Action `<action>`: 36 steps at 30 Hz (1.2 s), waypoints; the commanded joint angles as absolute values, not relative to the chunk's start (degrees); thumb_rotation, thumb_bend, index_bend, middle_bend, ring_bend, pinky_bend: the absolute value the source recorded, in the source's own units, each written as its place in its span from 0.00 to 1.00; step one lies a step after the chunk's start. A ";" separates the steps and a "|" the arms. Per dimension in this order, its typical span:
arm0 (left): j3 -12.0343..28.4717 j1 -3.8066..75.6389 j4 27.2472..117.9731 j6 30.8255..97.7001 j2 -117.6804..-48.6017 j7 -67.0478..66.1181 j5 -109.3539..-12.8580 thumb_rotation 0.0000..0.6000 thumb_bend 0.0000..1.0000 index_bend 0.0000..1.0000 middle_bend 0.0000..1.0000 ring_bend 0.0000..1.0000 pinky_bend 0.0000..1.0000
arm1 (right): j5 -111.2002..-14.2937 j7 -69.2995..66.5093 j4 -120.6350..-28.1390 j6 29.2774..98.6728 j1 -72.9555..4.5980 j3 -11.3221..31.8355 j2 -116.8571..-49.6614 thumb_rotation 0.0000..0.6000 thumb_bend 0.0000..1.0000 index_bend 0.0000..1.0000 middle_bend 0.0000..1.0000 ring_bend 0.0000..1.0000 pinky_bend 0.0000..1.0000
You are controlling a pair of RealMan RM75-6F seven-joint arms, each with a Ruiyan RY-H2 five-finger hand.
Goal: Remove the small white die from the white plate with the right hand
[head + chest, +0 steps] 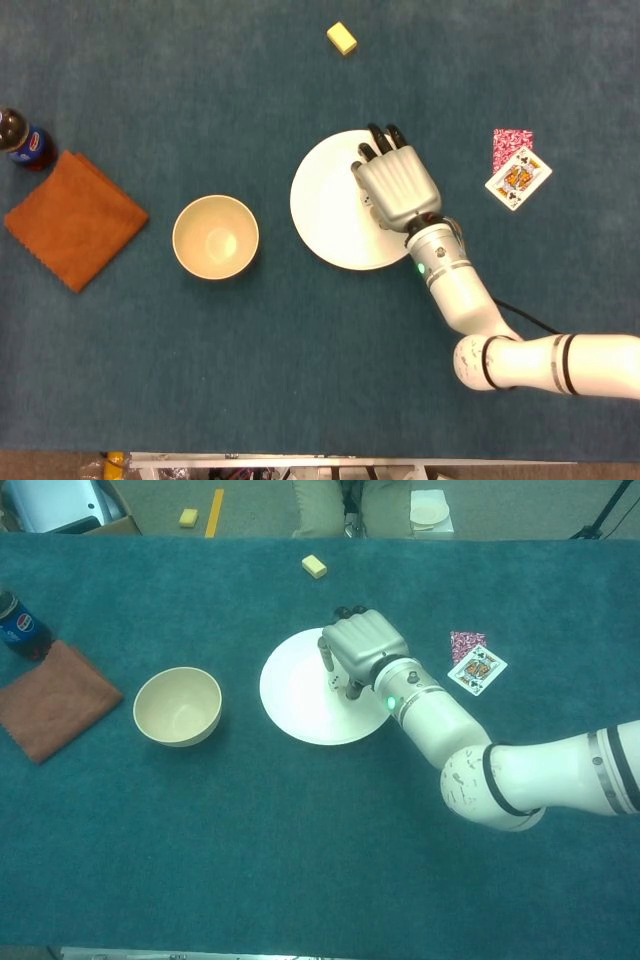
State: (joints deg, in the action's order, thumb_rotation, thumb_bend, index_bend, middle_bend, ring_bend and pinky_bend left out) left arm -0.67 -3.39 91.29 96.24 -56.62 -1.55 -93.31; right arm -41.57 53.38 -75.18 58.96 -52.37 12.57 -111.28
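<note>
The white plate [325,205] [295,695] lies at the table's middle. My right hand [398,185] [360,645] hovers low over its right half, palm down, fingers bent toward the plate. In the chest view the small white die [334,681] still lies on the plate, in the gap between the thumb and the other fingers, and nothing plainly touches it. The head view has the hand covering the die almost entirely. My left hand shows in neither view.
A cream bowl [215,237] [177,706] stands left of the plate. Farther left are an orange cloth [75,218] and a cola bottle [22,140]. A yellow block [342,38] lies at the back. Playing cards [517,175] [476,668] lie right of the plate.
</note>
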 commanded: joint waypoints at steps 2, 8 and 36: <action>-0.72 -3.49 91.10 96.36 -56.66 -1.45 -93.41 1.00 0.34 0.06 0.09 0.03 0.07 | -41.47 53.24 -74.44 58.97 -52.61 12.48 -111.83 1.00 0.24 0.48 0.27 0.04 0.10; -0.63 -3.56 90.55 96.46 -56.74 -0.93 -93.28 1.00 0.34 0.06 0.09 0.03 0.07 | -41.44 53.26 -73.57 59.06 -52.89 12.34 -112.41 1.00 0.25 0.51 0.28 0.04 0.10; -0.61 -3.99 90.01 96.44 -57.36 -0.51 -92.74 1.00 0.34 0.06 0.09 0.03 0.07 | -49.74 44.63 -93.88 66.49 -45.57 11.47 -96.05 1.00 0.29 0.58 0.29 0.06 0.10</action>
State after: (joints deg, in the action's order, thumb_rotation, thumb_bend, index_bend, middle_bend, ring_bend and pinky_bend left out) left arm -0.62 -3.99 90.02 96.45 -57.34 -0.52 -92.75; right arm -48.58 45.71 -90.53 64.76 -47.48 12.21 -99.24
